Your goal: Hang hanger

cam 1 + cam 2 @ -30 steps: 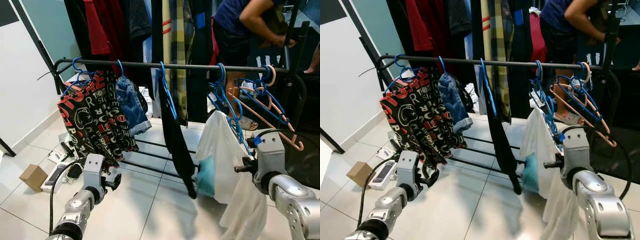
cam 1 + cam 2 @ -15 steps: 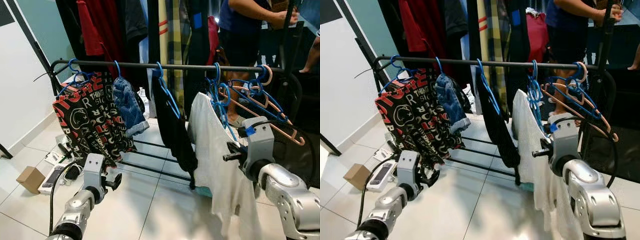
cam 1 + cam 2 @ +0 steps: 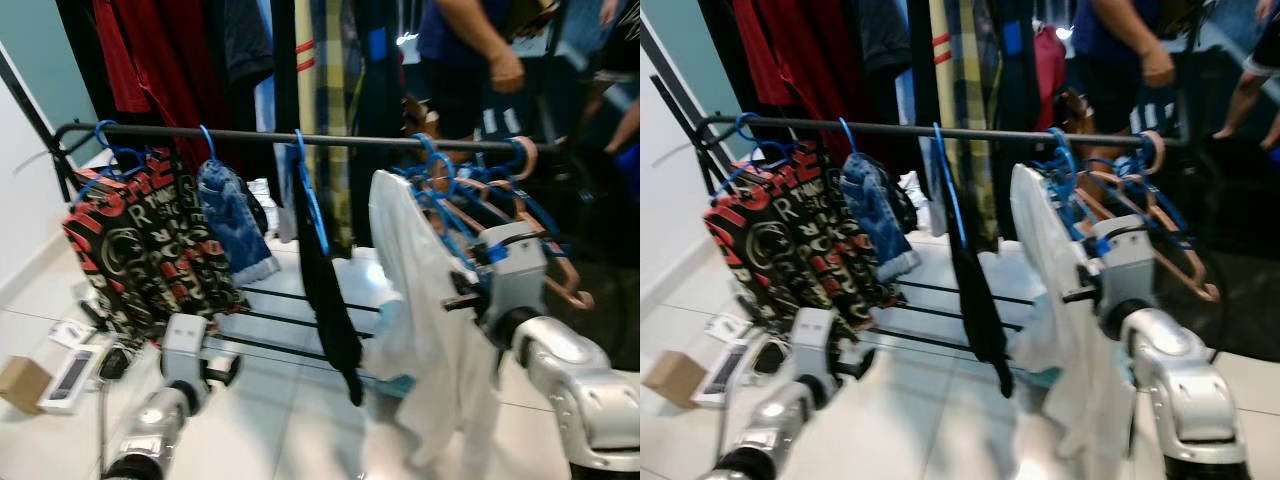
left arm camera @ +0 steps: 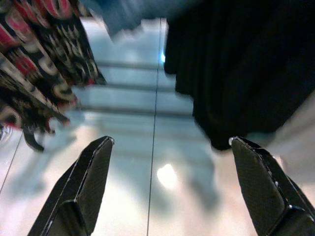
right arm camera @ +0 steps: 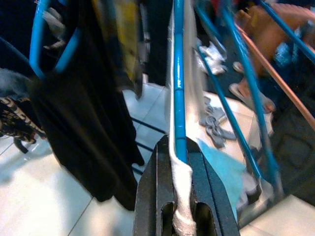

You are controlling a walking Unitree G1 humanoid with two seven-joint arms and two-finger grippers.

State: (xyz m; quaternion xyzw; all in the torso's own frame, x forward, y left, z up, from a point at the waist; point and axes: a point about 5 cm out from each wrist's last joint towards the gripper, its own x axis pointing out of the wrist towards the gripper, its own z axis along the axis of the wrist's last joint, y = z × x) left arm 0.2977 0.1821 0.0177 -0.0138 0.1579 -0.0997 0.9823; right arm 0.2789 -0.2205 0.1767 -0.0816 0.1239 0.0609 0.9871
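Note:
A black rail (image 3: 250, 136) runs across the rack at chest height. My right gripper (image 5: 179, 147) is shut on a blue hanger (image 5: 177, 73) whose arm carries a white garment (image 3: 415, 290). The hanger's hook (image 3: 427, 158) is up at the rail, among other blue hangers; I cannot tell whether it rests on the rail. The garment is behind the right gripper's fingers in the eye views. My left gripper (image 4: 170, 142) hangs low over the tiled floor, open, with nothing between its fingers (image 4: 93, 172).
On the rail hang a black-and-red patterned garment (image 3: 140, 250), denim shorts (image 3: 230, 215) and a black garment (image 3: 320, 270). Empty blue and pink hangers (image 3: 530, 205) crowd the right end. A person (image 3: 470, 60) stands behind the rack. A cardboard box (image 3: 20, 380) lies on the floor at left.
My right gripper has lifted the hanger with the white garment a little. The view has shifted. The left arm stays low.

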